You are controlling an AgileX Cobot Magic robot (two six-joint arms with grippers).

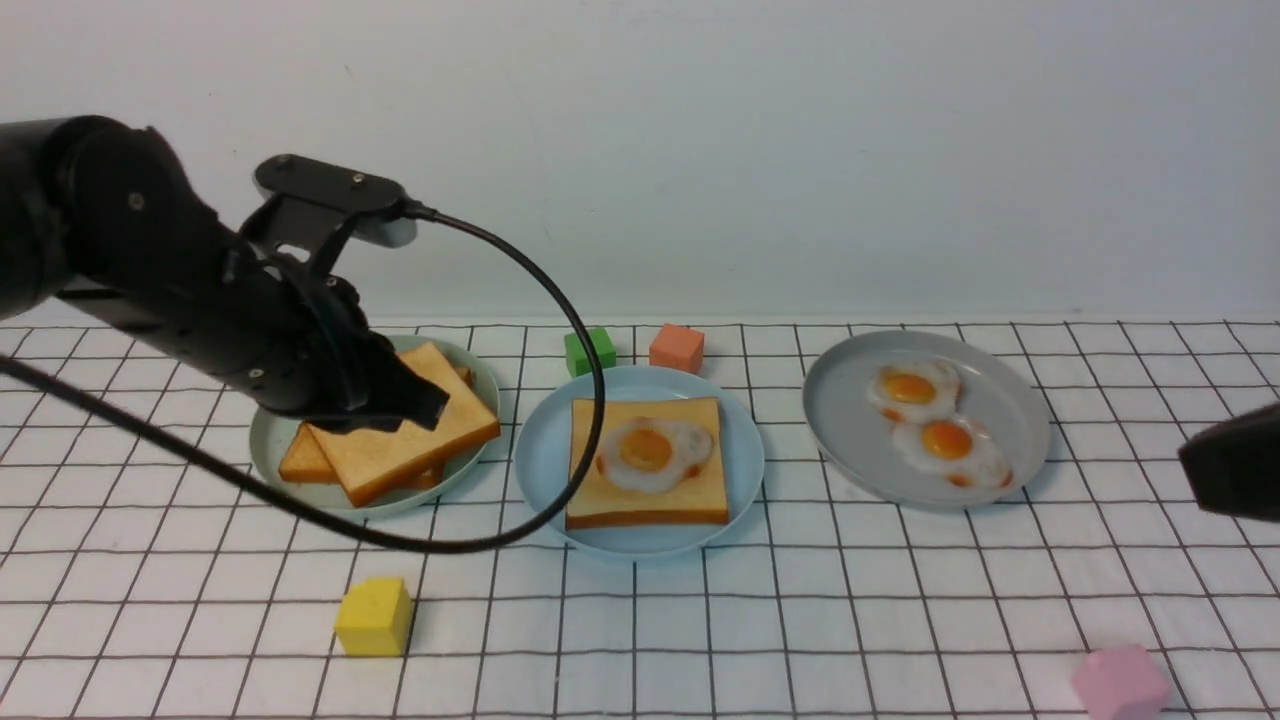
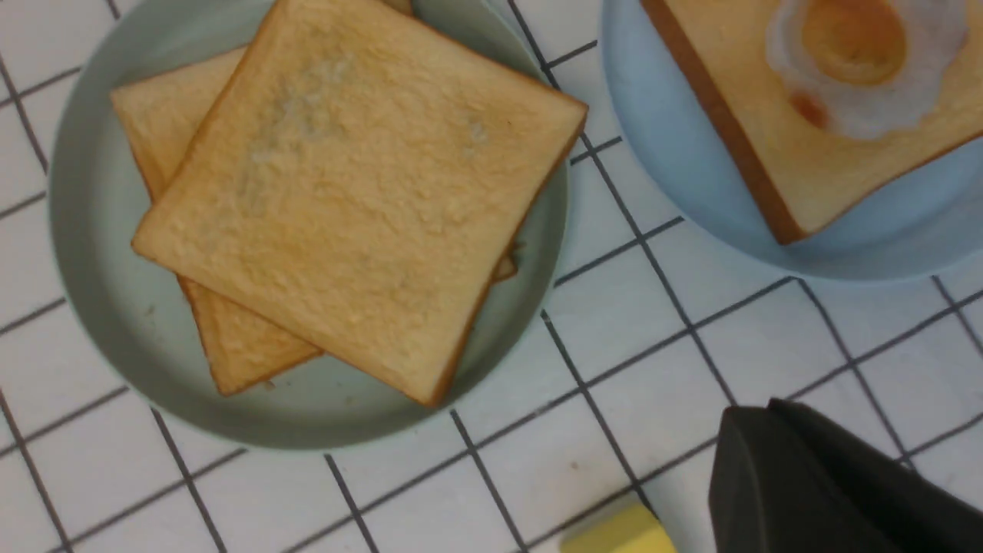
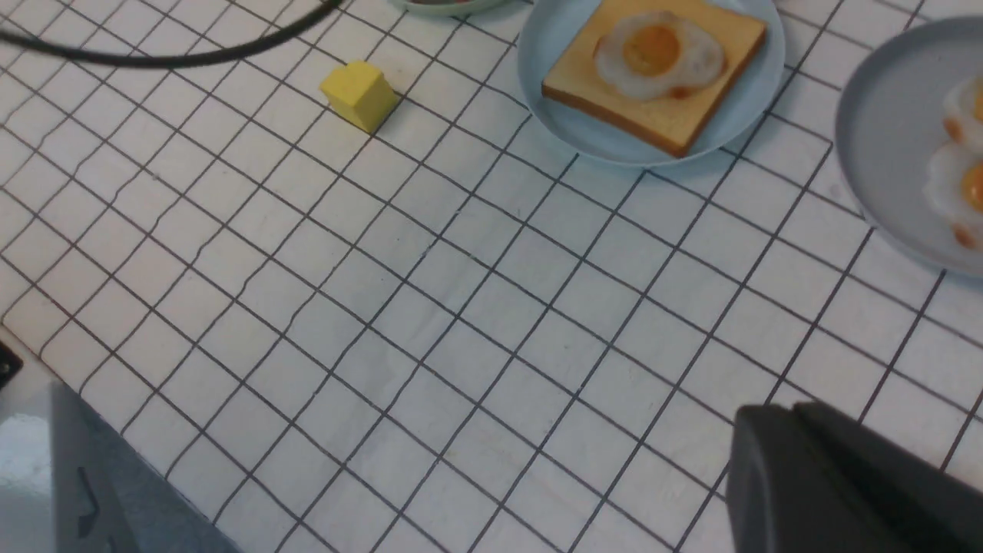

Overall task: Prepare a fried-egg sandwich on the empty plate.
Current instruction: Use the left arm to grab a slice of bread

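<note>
Left of centre in the front view: left gripper point(image 1: 425, 400) above the top toast slice point(image 1: 405, 440) of 2 on the grey-green plate point(image 1: 268, 440), jaws together, nothing clamped. Just right of that plate, pale blue plate point(image 1: 545, 470) bearing 1 toast slice point(image 1: 650, 500) with 1 fried egg point(image 1: 652, 452) lying on it, egg uppermost, apart from the left gripper. Right gripper point(image 1: 1235, 462) at the right edge, well apart from the pale blue plate; jaws almost together. From the left wrist: dark fingertip point(image 2: 806, 491) over bare checked cloth point(image 2: 476, 491), apart from both the grey-green plate point(image 2: 100, 253) and the pale blue plate point(image 2: 691, 177). From the right wrist: pale blue plate point(image 3: 537, 84) far across the checked cloth from the dark fingertip point(image 3: 837, 484); jaws almost together.
</note>
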